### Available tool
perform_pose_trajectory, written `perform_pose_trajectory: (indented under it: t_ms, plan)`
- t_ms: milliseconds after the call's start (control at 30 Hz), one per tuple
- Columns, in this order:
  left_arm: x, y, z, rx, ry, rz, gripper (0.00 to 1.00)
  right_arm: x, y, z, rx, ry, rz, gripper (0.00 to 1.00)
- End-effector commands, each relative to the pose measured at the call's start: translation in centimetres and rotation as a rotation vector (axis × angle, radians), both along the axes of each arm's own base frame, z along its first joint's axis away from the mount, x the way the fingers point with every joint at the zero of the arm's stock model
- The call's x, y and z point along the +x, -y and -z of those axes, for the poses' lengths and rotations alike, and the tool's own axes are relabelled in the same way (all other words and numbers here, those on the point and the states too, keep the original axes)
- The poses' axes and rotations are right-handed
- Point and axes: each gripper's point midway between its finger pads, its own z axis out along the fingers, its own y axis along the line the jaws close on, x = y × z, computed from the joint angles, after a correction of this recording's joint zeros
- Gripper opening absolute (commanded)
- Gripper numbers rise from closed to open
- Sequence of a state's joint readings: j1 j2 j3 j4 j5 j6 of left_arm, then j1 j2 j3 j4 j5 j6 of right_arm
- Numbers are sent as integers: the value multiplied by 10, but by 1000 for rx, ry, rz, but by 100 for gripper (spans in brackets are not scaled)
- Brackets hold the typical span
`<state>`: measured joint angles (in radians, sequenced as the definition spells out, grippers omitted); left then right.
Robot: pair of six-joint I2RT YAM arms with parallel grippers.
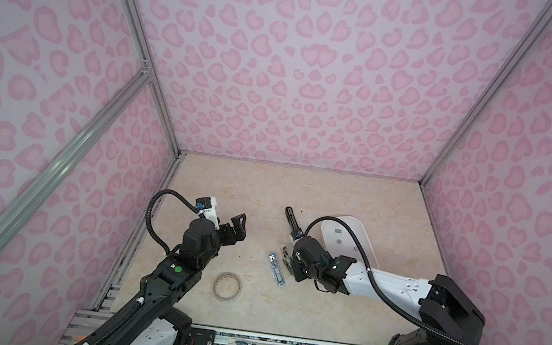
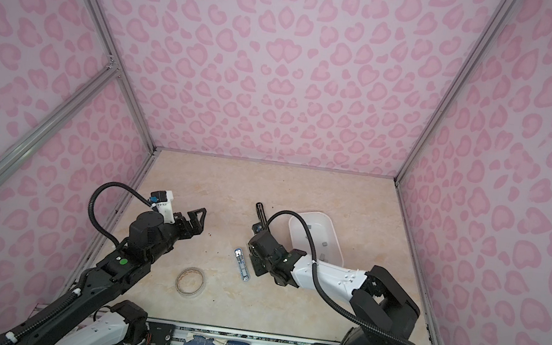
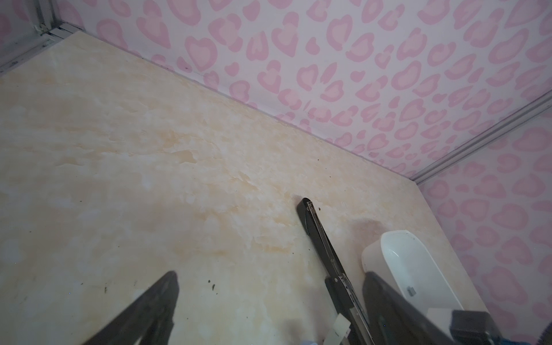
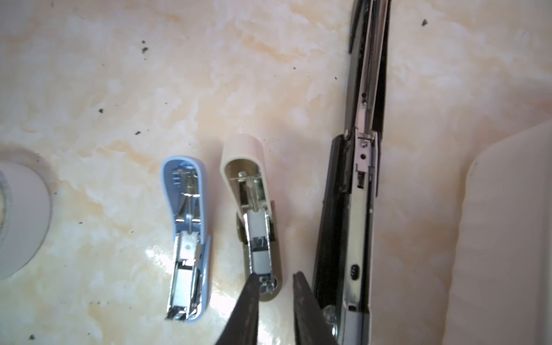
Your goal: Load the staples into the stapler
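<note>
Right gripper (image 4: 274, 277) is down low over the nose of the beige stapler (image 4: 254, 185), tips only a narrow gap apart, and nothing shows pinched between them. Here is the danger: those tips sit right at the open channel, so any sideways nudge could skid this light little stapler into the blue stapler (image 4: 186, 239) just beside it, or against the long black stapler (image 4: 358, 179) on the other flank. A hard push down on the nose could also kick the lid end up. A grey strip lies in the beige channel, but I cannot tell whether it is a staple or the pusher. If it is a staple sitting crooked, shutting the lid would likely jam it. The loose staples (image 1: 339, 241) are over in the white tray (image 1: 364, 237), at least 3 grey bits showing in a top view. The right arm partly hides that tray, so a reach back risks the forearm or cable catching the rim. All 3 staplers lie open on the table (image 1: 284, 310). Pose now: the right arm stretches in from the right with its wrist bent down, fingers pointing at the table between beige and black. The left gripper (image 1: 239, 228) hangs above the table well apart from everything, jaws spread wide and empty, aimed toward the black stapler. The tape roll (image 1: 225, 298) lies near its forearm.
</note>
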<state>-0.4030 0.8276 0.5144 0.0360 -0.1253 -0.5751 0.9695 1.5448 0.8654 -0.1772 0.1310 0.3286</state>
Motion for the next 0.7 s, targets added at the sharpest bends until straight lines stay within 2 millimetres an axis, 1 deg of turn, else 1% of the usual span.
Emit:
perform_pose_trajectory:
  t_ms: [0,67,133,200,300,367,433,533,667]
  plan:
    - [7,22,-1,-31,12,99,97,-4,4,-13,-17,94,25,26]
    - [8,33,12,-37,-33,144,97,-17,-7,-20,5,139,-12,26]
    - [8,42,24,-43,-75,183,97,-27,-16,-19,21,161,-40,26]
    - [6,50,37,-47,-118,210,97,-37,-25,-14,39,169,-67,27]
    - [2,59,55,-55,-173,247,100,-48,-31,3,62,146,-91,30]
    - [0,63,64,-57,-196,261,99,-52,-33,14,66,126,-98,31]
    - [-2,65,72,-51,-216,269,98,-57,-39,25,58,119,-116,35]
    - [-3,67,80,-39,-231,281,98,-62,-44,41,50,109,-126,40]
    - [-1,72,92,-9,-264,315,97,-64,-43,61,31,95,-116,40]
